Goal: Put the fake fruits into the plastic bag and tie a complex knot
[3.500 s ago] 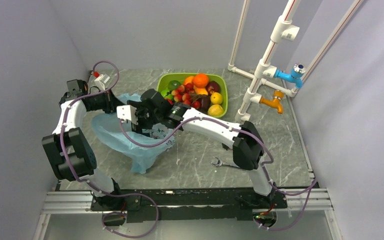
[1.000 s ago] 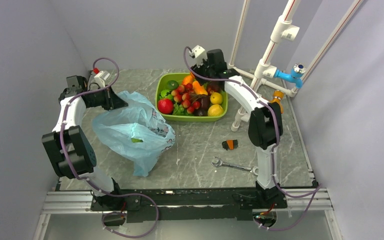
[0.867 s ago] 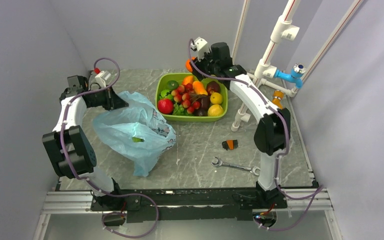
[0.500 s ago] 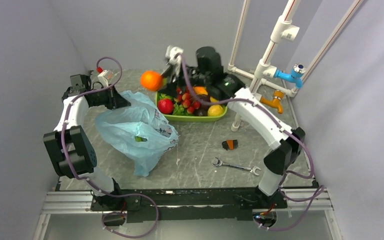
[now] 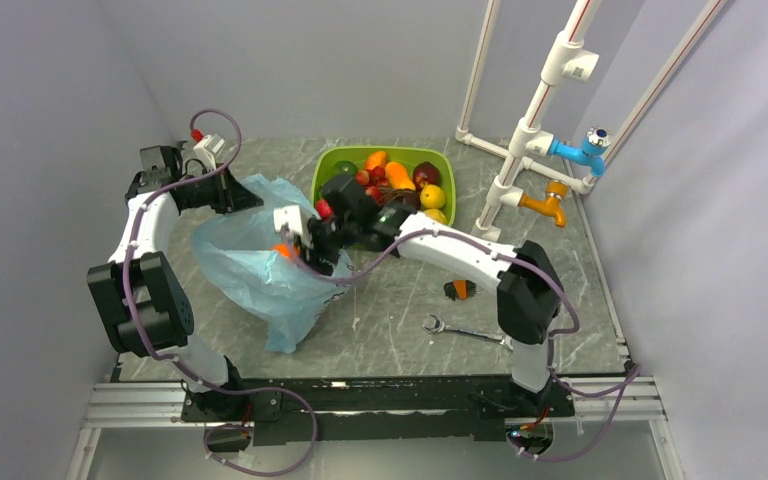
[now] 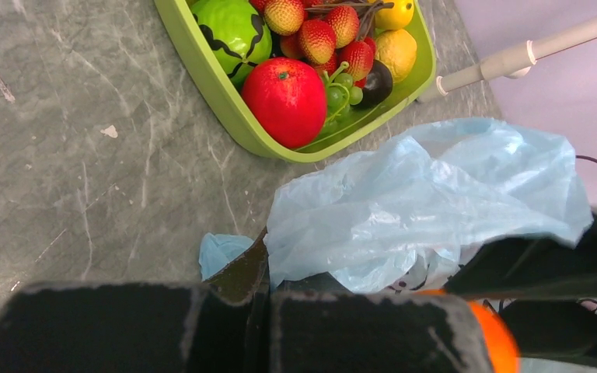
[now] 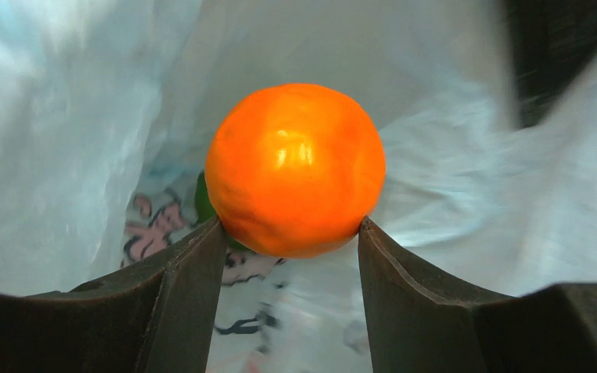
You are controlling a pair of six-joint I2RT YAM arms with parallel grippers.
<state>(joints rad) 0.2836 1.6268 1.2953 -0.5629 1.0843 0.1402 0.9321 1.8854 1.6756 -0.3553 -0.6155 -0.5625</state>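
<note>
The grey marbled worktop point(image 5: 400, 300) carries a white pipe frame point(image 5: 525, 140) at its far right. The thin light-blue translucent plastic bag point(image 5: 255, 275) sits open at the left, its rim pinched in the jaws of the left arm point(image 5: 145, 225). Just beside it, the lime-green rectangular tray point(image 6: 202, 74) holds a red apple point(image 6: 284, 101), strawberries point(image 6: 317, 40), lemons point(image 6: 396, 50) and grapes point(image 6: 334, 97). The right arm point(image 5: 450, 245) crosses the tray's near corner. Its jaws grip a glossy orange round fruit point(image 7: 295, 167) inside the bag's mouth, above a small green fruit point(image 7: 200, 200). A silver wrench point(image 5: 465, 332) lies nearby.
</note>
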